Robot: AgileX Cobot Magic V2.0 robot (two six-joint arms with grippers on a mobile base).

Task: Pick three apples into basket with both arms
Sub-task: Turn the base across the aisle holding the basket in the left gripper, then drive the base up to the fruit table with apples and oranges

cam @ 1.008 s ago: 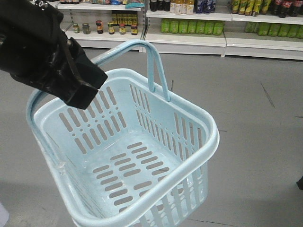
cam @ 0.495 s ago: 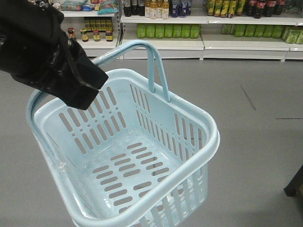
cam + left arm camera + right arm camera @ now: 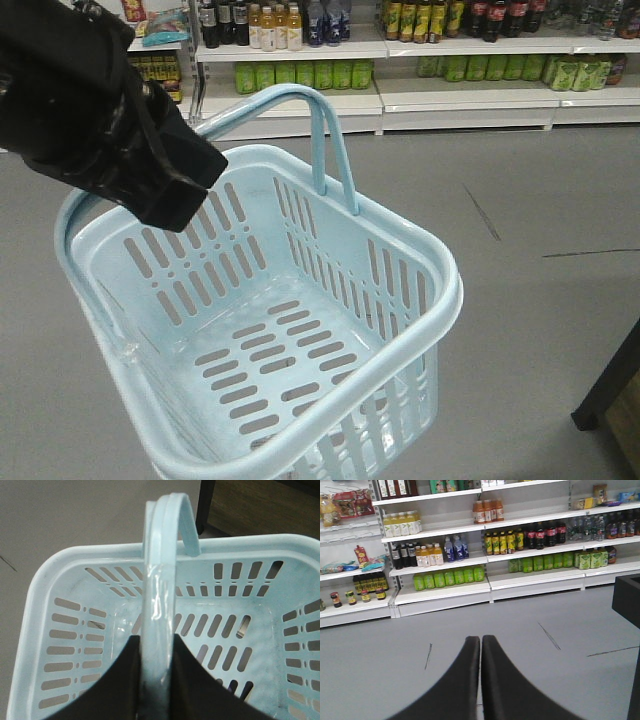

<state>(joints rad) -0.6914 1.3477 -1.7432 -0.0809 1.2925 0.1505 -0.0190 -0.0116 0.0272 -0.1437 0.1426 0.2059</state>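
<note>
Your left claw [image 3: 156, 645] grips the handle [image 3: 160, 580] of the slotted plastic basket [image 3: 445, 290], its base cropped; right claw [image 3: 480, 641] pinched together.

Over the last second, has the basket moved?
Yes: the basket has shifted right relative to the green bottles on the shelf, which slid left behind it.

— How did the right gripper [image 3: 481, 641] look?
— Its two black fingers [image 3: 460, 685] were pressed together along their length, tips touching, with nothing between them. A grey floor [image 3: 395, 640] lay beyond.
— And further back?
— White shelves [image 3: 440, 594] ran along the far wall. Green bottles [image 3: 449, 578] stood low down, orange bottles [image 3: 487, 511] higher up, and dark cola bottles [image 3: 542, 532] to the right. A black object [image 3: 626, 600] stood at the right edge.
</note>
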